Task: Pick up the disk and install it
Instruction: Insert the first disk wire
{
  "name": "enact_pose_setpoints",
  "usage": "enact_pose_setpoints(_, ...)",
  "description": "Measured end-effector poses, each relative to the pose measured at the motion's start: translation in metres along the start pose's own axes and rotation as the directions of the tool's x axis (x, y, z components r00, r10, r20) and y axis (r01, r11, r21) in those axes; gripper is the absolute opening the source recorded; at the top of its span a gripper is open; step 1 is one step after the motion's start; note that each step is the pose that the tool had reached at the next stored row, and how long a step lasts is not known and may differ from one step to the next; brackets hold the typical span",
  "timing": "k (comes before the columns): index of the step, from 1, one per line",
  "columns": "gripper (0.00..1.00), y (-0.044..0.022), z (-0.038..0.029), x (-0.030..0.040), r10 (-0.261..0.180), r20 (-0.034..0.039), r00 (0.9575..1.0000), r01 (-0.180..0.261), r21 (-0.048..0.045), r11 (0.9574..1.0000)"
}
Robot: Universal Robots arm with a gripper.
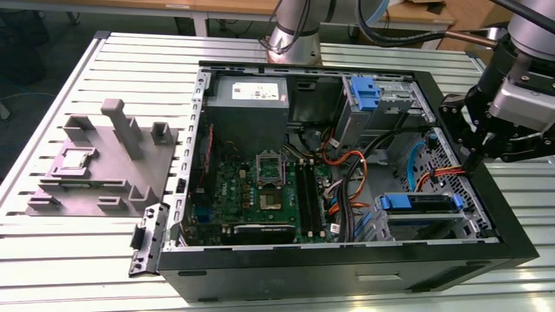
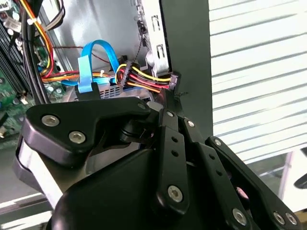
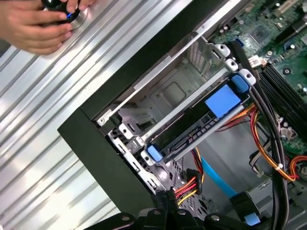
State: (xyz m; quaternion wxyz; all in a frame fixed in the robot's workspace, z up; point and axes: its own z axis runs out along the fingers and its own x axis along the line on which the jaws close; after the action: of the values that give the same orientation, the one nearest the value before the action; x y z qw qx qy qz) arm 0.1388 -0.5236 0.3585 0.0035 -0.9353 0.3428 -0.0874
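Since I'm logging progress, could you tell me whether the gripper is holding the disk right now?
No, in the exterior view the gripper hangs at the case's edge holding a power cable, while the disk sits in its bay.

A slatted metal table (image 1: 416,65) carries the open black computer case (image 1: 347,273), and a grey plastic fixture (image 1: 104,162) sits beside it toward the exterior view's left.

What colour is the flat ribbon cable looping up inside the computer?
Light blue flat cable, clearest in the second wrist view.
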Motion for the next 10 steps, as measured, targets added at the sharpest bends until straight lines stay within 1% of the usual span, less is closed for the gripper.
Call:
enact_pose_setpoints(2,0.10,0.0000,0.0002,-0.0001,-0.028,0.0008,0.9996,0.028,0.0040,0.9996)
enact_pose_setpoints(3,0.10,-0.0002,0.0003,-0.0004,-0.033,-0.0015,0.9994,0.033,0.0043,0.9994)
enact_pose_setpoints(4,0.10,-0.0006,0.0003,-0.0009,-0.034,-0.0065,0.9994,0.034,0.0030,0.9994)
enact_pose_setpoints(5,0.10,-0.0013,0.0002,-0.0015,-0.036,-0.0139,0.9993,0.036,-0.0005,0.9994)
enact_pose_setpoints(7,0.10,-0.0029,0.0000,-0.0030,-0.040,-0.0352,0.9986,0.039,-0.0132,0.9991)
enact_pose_setpoints(8,0.10,-0.0036,-0.0001,-0.0038,-0.041,-0.0436,0.9982,0.040,-0.0174,0.9990)
enact_pose_setpoints(9,0.10,-0.0042,-0.0001,-0.0047,-0.042,-0.0493,0.9979,0.042,-0.0204,0.9989)
enact_pose_setpoints(10,0.10,-0.0045,-0.0002,-0.0052,-0.044,-0.0513,0.9977,0.042,-0.0217,0.9989)
